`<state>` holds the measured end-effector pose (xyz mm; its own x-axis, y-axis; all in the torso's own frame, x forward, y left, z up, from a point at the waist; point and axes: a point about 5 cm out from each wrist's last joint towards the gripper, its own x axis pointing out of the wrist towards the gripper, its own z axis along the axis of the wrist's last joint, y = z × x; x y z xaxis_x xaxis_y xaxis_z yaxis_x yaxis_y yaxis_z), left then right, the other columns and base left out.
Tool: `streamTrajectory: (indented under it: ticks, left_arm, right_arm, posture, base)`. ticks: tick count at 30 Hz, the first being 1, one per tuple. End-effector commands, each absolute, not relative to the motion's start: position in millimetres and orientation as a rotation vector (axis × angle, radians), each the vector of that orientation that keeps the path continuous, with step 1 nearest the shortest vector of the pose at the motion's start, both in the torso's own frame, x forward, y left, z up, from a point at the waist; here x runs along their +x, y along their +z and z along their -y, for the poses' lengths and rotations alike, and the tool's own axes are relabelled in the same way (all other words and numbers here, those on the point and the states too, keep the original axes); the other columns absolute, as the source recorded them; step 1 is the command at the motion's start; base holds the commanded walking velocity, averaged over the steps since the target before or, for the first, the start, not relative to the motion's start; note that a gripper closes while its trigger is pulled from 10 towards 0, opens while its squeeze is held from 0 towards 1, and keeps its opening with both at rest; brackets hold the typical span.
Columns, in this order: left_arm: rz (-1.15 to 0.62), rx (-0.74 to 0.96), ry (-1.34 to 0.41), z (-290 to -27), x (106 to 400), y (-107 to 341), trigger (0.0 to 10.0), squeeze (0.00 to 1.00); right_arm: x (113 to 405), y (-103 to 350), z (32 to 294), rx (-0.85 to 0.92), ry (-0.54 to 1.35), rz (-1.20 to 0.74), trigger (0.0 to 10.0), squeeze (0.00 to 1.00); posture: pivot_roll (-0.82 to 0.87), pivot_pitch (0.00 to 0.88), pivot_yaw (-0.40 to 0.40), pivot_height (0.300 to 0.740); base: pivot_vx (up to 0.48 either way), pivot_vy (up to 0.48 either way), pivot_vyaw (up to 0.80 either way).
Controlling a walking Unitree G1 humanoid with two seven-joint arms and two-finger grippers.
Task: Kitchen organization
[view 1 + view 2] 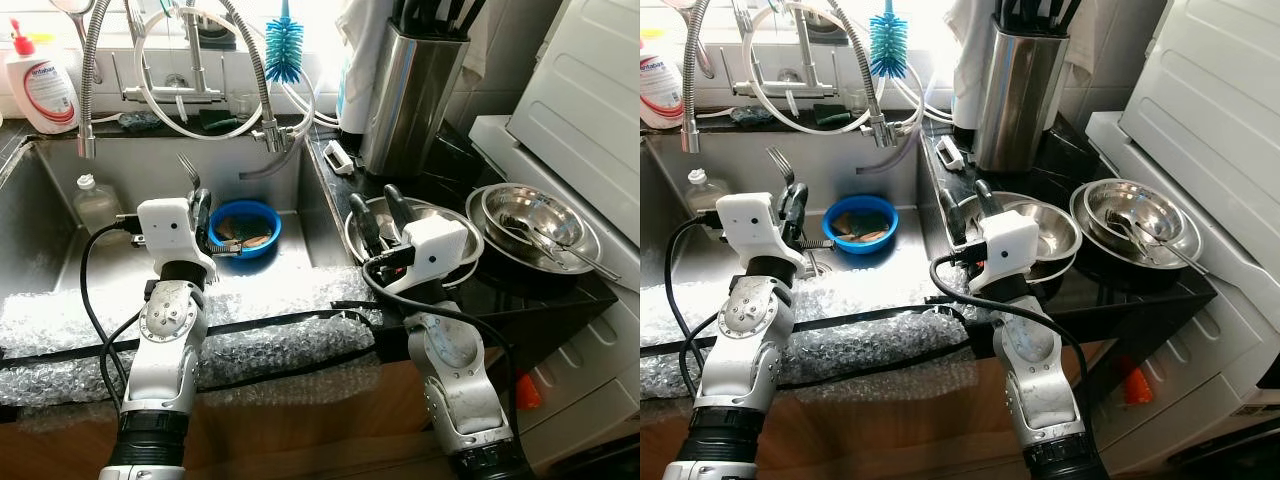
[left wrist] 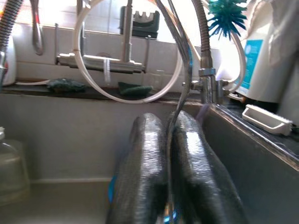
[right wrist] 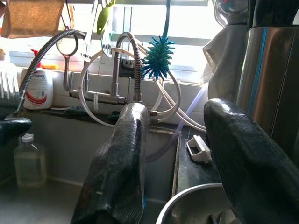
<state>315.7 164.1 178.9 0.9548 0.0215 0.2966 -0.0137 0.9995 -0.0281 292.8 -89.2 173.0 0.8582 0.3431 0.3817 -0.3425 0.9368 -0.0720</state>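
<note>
Your left end effector (image 1: 199, 212) is clamped on a fork (image 1: 188, 172), tines up, over the sink (image 1: 60, 250); your right end effector (image 1: 376, 212) hovers spread and empty; next, I judge, carry it to the steel utensil holder (image 1: 410, 90) beyond.

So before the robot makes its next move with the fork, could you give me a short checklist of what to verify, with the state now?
1. Left gripper shut on the fork: ok.
2. Fork upright, tines up, over the sink: ok.
3. Right gripper open and holding nothing: ok.
4. Right gripper over the steel bowl on the counter, contact: cannot tell.
5. Blue bowl in the sink has contents: not ok as a drop spot.
6. Hoses above the fork: not ok, snag risk if lifted.
</note>
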Motion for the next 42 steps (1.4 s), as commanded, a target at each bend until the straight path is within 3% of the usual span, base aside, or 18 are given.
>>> streamTrajectory:
  ticks: [1,19,20,23,24,27,36,42]
  left_arm:
    - [0.257,-0.041,-0.002,-160,315,169,10.0,0.97]
    - [0.288,-0.067,0.016,-162,314,175,10.0,1.00]
    - [0.314,-0.055,0.026,-163,313,179,10.0,0.00]
    - [0.337,-0.041,0.030,-164,312,183,10.0,0.00]
    - [0.426,0.071,0.021,-164,307,199,10.0,0.00]
    - [0.521,0.185,0.030,-169,299,216,10.0,0.00]
    - [0.519,0.214,0.086,-189,273,214,10.0,0.00]
    - [0.492,0.197,0.097,-182,274,205,10.0,0.00]
  right_arm:
    - [294,176,89,-0.002,0.364,0.409,10.0,0.00]
    - [294,174,86,-0.002,0.380,0.398,10.0,0.00]
    - [294,174,87,-0.001,0.380,0.398,10.0,0.00]
    - [294,174,87,-0.001,0.379,0.399,10.0,0.00]
    - [294,174,87,-0.003,0.374,0.400,10.0,0.00]
    - [294,175,90,-0.007,0.352,0.404,10.0,0.00]
    - [291,174,95,-0.017,0.318,0.410,10.0,0.00]
    - [291,176,92,-0.004,0.325,0.421,10.0,0.00]
  posture:
    - [0.02,0.000,-0.080,0.740]
    - [0.02,0.000,-0.079,0.740]
    - [0.02,0.000,-0.080,0.740]
    - [0.02,0.000,-0.080,0.740]
    - [0.02,0.000,-0.082,0.740]
    - [0.02,0.000,-0.081,0.740]
    - [0.03,0.000,-0.086,0.740]
    - [0.02,0.000,-0.091,0.740]
  base:
    - [0.000,0.000,0.00]
    - [0.000,0.000,0.00]
    - [0.000,0.000,0.00]
    - [0.000,0.000,0.00]
    - [0.000,0.000,0.00]
    - [0.000,0.000,0.00]
    - [0.000,0.000,0.00]
    - [0.000,0.000,0.00]
